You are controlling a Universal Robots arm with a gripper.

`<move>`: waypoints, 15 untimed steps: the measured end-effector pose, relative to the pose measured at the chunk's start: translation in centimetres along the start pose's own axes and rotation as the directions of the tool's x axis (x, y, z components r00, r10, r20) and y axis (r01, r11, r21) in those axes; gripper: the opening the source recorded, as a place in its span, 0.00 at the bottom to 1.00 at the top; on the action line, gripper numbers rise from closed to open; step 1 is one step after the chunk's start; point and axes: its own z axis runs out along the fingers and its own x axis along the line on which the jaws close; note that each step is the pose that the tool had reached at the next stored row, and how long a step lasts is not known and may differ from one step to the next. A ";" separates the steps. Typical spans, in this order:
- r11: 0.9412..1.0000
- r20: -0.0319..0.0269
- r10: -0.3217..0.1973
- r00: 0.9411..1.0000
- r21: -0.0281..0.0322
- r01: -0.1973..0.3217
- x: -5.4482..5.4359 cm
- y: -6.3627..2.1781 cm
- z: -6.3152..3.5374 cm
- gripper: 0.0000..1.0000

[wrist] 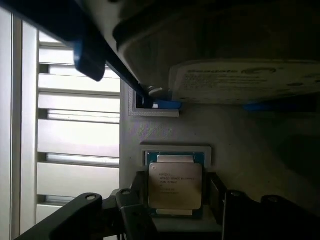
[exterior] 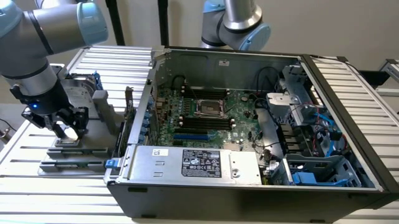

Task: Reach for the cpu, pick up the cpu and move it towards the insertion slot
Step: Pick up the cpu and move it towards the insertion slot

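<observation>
— Slatted aluminium table point(exterior: 56, 196) with an open black desktop computer case point(exterior: 218, 200) on it, side panel off. Where's the arm?

— The black two-finger gripper point(exterior: 65, 133) is at the case's 9 o'clock in the exterior view. It sits low over a grey plastic parts fixture point(exterior: 74, 161).

— And the chip?

— The small flat square cpu with a silver-grey metal top point(wrist: 175, 186) lies flat in a pale square nest point(wrist: 175, 149) on that fixture. The wrist view has it right between the gripper's tips.

— Finger state?

— The dark fingers point(wrist: 216, 197) are apart, one on each side of the chip, just beside its edges. No squeeze is visible. The chip looks seated in the nest, not lifted.

— So how far along?

— I'd say the reach is done. The pick isn't done, since there's no grip or lift to see. The carry isn't started. The square metal-framed insertion slot point(exterior: 209, 108) mid-motherboard is at roughly 3 o'clock from the gripper, well apart from it.

— Anything crowding it?

— The large silver hard drive with blue tabs point(exterior: 84, 91) stands near, at the gripper's 1 o'clock. It isn't touched.
</observation>
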 end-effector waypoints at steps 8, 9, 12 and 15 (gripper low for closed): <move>1.000 -0.003 0.000 1.000 0.000 0.000 0.0 0.03 -0.07 0.54; 1.000 -0.004 0.000 1.000 0.000 0.000 0.0 0.03 -0.20 0.54; 1.000 -0.006 0.001 1.000 0.000 -0.001 0.0 0.04 -0.84 0.54; 1.000 -0.005 0.007 1.000 -0.001 -0.007 0.0 0.06 -1.87 0.54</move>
